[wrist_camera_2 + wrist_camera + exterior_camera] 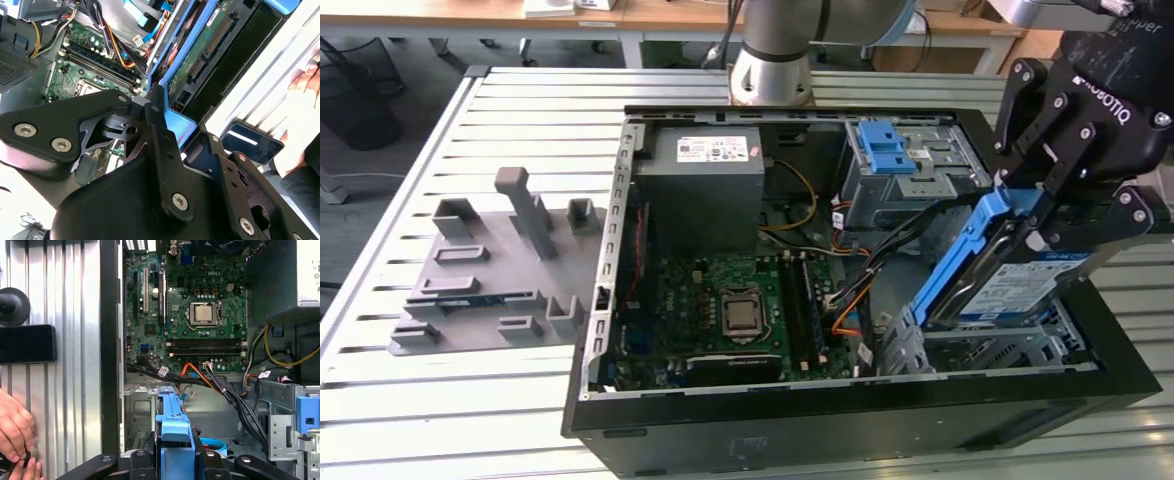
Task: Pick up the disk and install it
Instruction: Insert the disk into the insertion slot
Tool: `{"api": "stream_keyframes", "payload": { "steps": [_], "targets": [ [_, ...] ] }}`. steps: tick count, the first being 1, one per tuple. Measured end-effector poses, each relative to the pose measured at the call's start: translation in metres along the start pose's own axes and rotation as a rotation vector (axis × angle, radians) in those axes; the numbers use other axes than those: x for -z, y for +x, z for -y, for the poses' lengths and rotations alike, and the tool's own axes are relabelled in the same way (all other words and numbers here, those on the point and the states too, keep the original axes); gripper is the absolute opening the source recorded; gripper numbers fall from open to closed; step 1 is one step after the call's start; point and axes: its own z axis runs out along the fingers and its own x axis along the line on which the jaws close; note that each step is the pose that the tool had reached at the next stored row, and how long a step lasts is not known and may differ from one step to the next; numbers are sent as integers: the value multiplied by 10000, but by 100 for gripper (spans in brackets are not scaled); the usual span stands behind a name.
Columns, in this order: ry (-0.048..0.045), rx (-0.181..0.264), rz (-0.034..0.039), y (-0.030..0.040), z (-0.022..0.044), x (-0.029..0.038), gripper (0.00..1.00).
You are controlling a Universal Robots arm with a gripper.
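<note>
Tilted disk (1017, 288) in pincer (1030, 225), at drive cage (987, 352) inside open computer case (854, 425)

The gripper (1061, 235) is matte black, built of angular linkage bars pinned with silver screws (25, 130), with white lettering on the gripper's upper housing. The arm (778, 65) is a silver-grey round column under a dark grey joint

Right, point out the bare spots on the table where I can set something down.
Bare slats of the table lie beyond the grey fixture, toward the arm's base, and between that fixture and the table's near edge. Inside the computer case it is crowded: cables, and the pincer holding the disk.
</note>
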Motion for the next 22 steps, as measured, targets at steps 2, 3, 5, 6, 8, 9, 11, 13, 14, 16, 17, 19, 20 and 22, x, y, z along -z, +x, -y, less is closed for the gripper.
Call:
{"api": "stream_keyframes", "payload": {
  "steps": [2,3,5,6,8,9,11,13,14,16,17,19,20,22],
  "targets": [
    [0,0,0,0,0,-9,36],
    [0,0,0,0,0,-13,36],
    [0,0,0,0,0,-22,36],
    [0,0,0,0,0,-26,36],
    [0,0,0,0,0,-35,36],
    [0,0,0,0,1,-39,36],
    [0,0,0,0,1,-48,36],
    [0,0,0,0,1,-58,36],
    [0,0,1,0,1,-63,36],
    [0,0,0,0,1,-73,36],
    [0,0,0,0,1,-79,36],
    [0,0,1,0,1,-90,36],
    [0,0,0,0,1,-96,36],
    [0,0,0,0,1,-109,36]
  ]
}}
